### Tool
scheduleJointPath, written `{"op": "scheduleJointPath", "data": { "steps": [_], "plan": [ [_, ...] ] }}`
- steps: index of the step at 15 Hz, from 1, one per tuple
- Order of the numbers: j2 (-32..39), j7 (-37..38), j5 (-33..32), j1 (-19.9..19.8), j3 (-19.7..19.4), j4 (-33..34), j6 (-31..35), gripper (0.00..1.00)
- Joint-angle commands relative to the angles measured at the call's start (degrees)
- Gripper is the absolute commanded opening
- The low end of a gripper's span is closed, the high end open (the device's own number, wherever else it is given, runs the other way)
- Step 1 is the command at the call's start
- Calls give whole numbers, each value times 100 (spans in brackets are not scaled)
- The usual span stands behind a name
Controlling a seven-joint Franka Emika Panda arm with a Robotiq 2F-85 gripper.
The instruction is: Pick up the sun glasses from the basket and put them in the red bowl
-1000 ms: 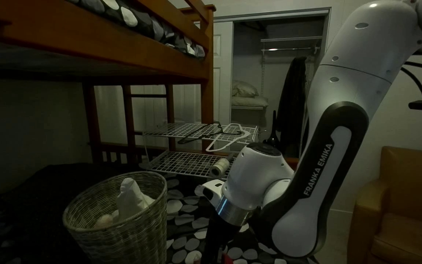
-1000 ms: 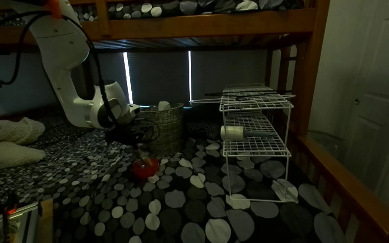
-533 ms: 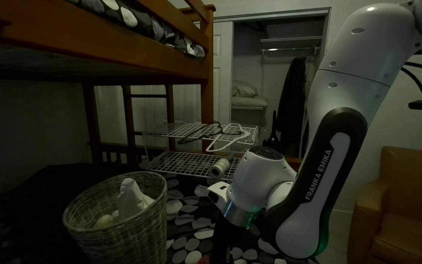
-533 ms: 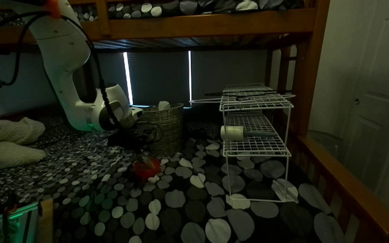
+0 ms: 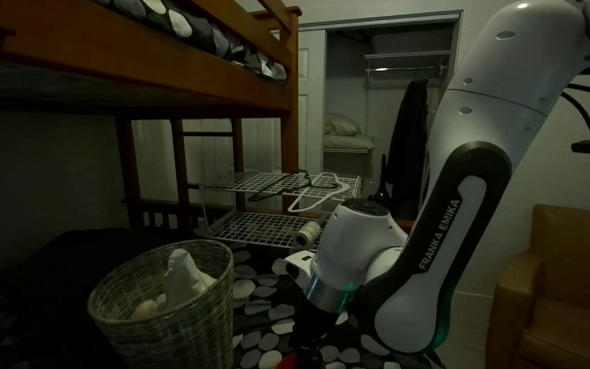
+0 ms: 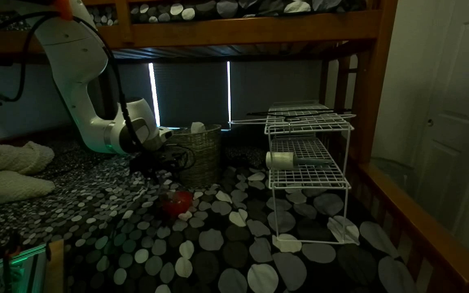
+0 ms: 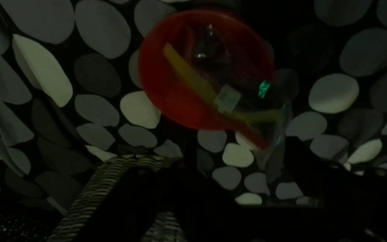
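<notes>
Raised a little since half a second ago, the arm [image 5: 441, 236] holds the tool [image 7: 240, 144] higher by the red bowl [image 7: 176, 104], while the basket [image 5: 182, 328] keeps its place. In the wrist view the fingers [image 7: 301, 164] stand wide apart, with the tabletop [image 7: 237, 154], here a spotted bed cover, showing between them, so the tool reads as released, with nothing in its grasp.

What look like the sunglasses [image 7: 202, 87], yellow-armed and in a clear wrapper [image 7: 263, 89], lie in the bowl, though not wholly: one end of the wrapper, with a red strip [image 7: 252, 134] along it, reaches out over the rim on the side nearest the tool. That loose end comes close to one finger; whether it touches is too dark and blurred to tell. The basket, in an exterior view, holds a white bundle [image 5: 185, 279] and a small pale thing [image 5: 146, 309]; its floor is hidden.

As I judge it, the task is all but finished: the pick and the carry are done, and the glasses are set down in the bowl. What is left is slight: a clean withdrawal, and perhaps a nudge if the overhanging end is meant to sit inside. The risk I would mind is the wrapper snagging on a finger and dragging the bowl along.
</notes>
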Motion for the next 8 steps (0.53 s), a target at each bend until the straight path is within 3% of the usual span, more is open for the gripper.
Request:
{"op": "scheduleJointPath", "data": {
  "steps": [1,4,7,8],
  "plan": [
    [-358,-380,1136,-1080,1562,164,-413,100],
    [-706,-807,2200,-1884,2574,470,-948,100],
    [-853,-1824,3682,-2708,3632,933,-749,100],
    [-717,-1314,3014,-2203,3045,741,-695,100]
  ]
}}
